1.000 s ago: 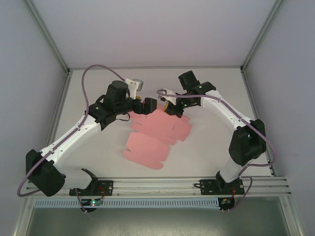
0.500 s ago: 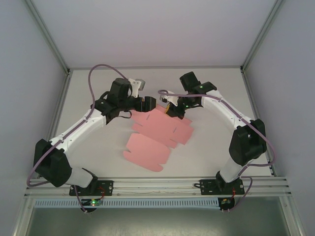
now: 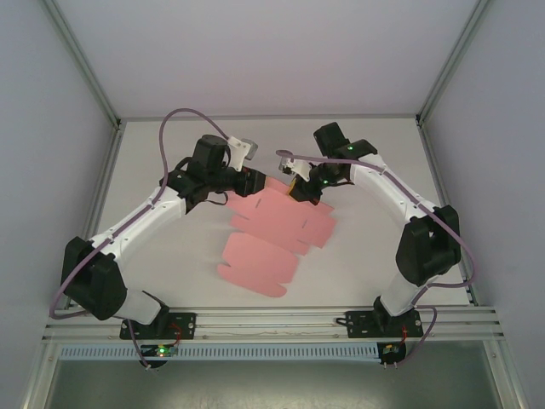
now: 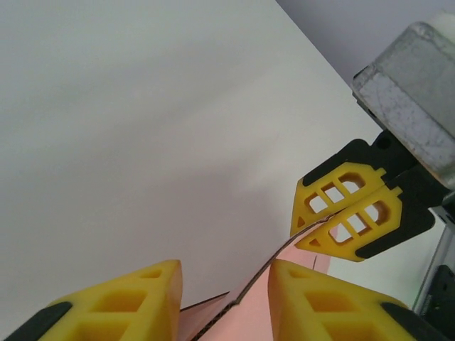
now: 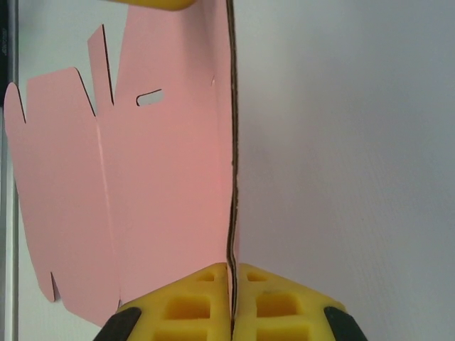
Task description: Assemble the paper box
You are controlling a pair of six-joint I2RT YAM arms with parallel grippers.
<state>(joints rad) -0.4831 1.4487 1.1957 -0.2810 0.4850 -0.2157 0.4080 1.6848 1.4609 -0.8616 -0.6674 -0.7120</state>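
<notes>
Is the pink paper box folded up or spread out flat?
Mostly spread: the paper box lies unfolded on the table; only its far edge is raised, pinched in the right hand.

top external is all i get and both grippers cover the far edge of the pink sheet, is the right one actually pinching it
observer: yes. In the right wrist view the right gripper is shut on the paper box, with a thin edge of the card clamped between its pads.
operator: and the left one, got it too
observer: not yet. In the left wrist view the left gripper is open. The card's edge stands between its jaws, with a clear gap on one side.
</notes>
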